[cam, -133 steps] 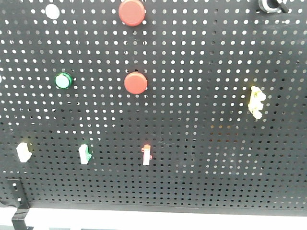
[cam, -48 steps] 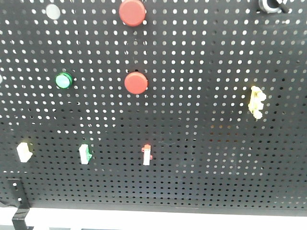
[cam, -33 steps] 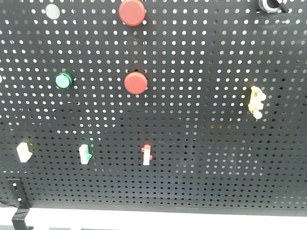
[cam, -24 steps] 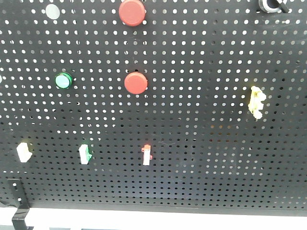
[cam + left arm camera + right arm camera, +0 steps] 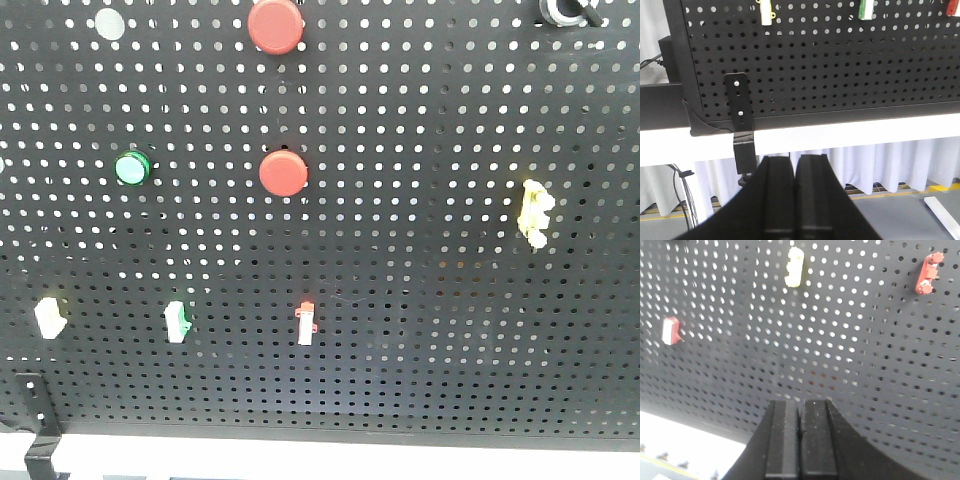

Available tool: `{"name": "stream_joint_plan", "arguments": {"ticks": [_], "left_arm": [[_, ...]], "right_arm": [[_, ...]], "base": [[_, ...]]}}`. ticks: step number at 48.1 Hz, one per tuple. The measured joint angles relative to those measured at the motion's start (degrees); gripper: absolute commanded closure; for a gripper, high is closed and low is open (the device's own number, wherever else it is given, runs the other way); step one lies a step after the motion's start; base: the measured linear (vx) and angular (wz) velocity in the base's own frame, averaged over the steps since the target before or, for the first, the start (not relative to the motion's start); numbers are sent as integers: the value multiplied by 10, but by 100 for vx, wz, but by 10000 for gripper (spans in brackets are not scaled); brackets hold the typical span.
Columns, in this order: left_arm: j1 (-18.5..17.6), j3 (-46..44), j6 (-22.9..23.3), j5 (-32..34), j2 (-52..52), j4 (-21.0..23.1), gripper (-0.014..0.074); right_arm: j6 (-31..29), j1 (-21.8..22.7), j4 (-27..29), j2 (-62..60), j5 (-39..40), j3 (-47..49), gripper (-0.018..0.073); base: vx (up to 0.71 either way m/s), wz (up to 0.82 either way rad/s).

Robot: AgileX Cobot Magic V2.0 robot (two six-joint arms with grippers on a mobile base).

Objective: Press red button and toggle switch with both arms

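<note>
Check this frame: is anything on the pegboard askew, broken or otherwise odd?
Nothing stands out. The two red buttons, the green button and the small switches along the lower row sit in place on the pegboard, with no damage visible. Both tools are shut, short of the board.

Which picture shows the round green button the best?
The front-facing view shows it best: the round green button sits fully visible on the black perforated board, left of the lower round red button. The left wrist view shows only the board's lower edge, and the right wrist view shows other switches; neither shows the green button.
</note>
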State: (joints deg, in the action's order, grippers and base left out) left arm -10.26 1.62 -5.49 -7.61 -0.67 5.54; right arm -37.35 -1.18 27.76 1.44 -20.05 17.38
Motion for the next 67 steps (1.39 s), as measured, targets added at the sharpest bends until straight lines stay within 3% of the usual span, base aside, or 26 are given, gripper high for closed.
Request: {"name": "stream_joint_plan", "arguments": {"ticks": [4, 12, 19, 33, 43, 67], "left_arm": [[0, 0, 0, 0, 0, 0, 594], [0, 0, 0, 0, 0, 0, 594], [0, 0, 0, -1, 0, 0, 594], [0, 0, 0, -4, 0, 0, 594], [0, 0, 0, -4, 0, 0, 594], [0, 0, 0, -4, 0, 0, 594]], "right_arm": [[77, 0, -60, -1, -2, -14, 562], [312, 0, -224, -16, 4, -75, 562], [398, 0, -288, -20, 48, -146, 562], [411, 6, -294, -20, 120, -191, 562], [413, 49, -294, -20, 123, -191, 562], [413, 51, -294, -20, 124, -191, 562]], "base": [[0, 0], [0, 0], [0, 0], [0, 0], [0, 0], [0, 0]]}}
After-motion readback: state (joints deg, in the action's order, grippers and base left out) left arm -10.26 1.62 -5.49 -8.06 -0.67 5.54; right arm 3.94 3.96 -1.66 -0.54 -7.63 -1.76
